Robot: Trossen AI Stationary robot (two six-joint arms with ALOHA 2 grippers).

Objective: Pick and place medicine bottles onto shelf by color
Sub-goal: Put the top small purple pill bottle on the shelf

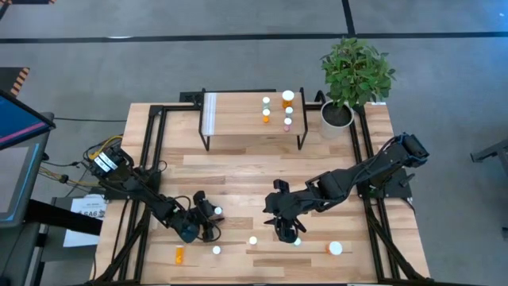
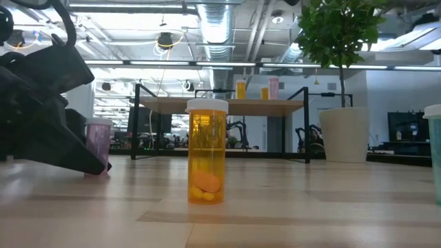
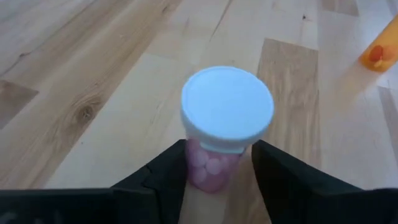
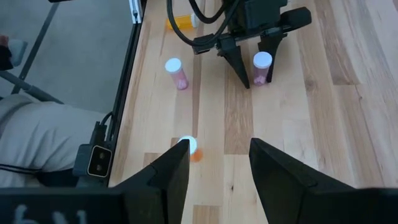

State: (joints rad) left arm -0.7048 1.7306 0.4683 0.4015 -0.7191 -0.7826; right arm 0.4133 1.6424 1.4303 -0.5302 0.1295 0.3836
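A pink bottle [image 3: 211, 165] with a white cap stands upright on the table, and the open fingers of my left gripper [image 1: 208, 216] stand on either side of its body. It also shows in the right wrist view [image 4: 262, 67]. My right gripper [image 1: 286, 229] is open and empty above the table's near middle. An orange bottle [image 4: 188, 148] stands just ahead of it and shows at the centre of the low view [image 2: 207, 155]. The shelf [image 1: 238, 119] at the far side carries several bottles [image 1: 288, 98] near its right end. My left gripper has one finger [image 3: 168, 171] on each side of the pink bottle's body [image 3: 208, 174], below the cap, coming at a slant down toward the table. I cannot tell whether the fingers touch it. The bottle stands upright on the table.
Another pink bottle [image 1: 217, 250] stands near the front edge. An orange bottle [image 1: 178, 254] lies on its side at the front left. A larger bottle [image 1: 336, 248] stands at the front right. A potted plant [image 1: 355, 75] stands at the shelf's right.
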